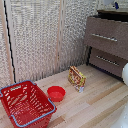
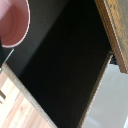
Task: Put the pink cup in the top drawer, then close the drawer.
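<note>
The pink mug (image 2: 12, 22) shows large and close in the wrist view, over the dark inside of an open drawer (image 2: 60, 70) of the brown dresser (image 1: 107, 30). The drawer's wooden edge (image 2: 116, 35) runs beside it. In the exterior view only a small bluish bit of my gripper (image 1: 116, 5) shows above the dresser top, and the mug is hidden there. My fingers barely show in the wrist view; the mug hangs close under the camera as if held. The dresser's upper drawer, with its silver bar handle (image 1: 104, 36), stands pulled out.
On the pale wooden floor (image 1: 95, 100) stand a big red basket (image 1: 25, 102), a low red bowl (image 1: 56, 93) and a yellow-red snack bag (image 1: 76, 76). Pale slatted panels (image 1: 40, 35) form the back wall. A white rounded arm part (image 1: 125, 74) shows at the exterior view's right edge.
</note>
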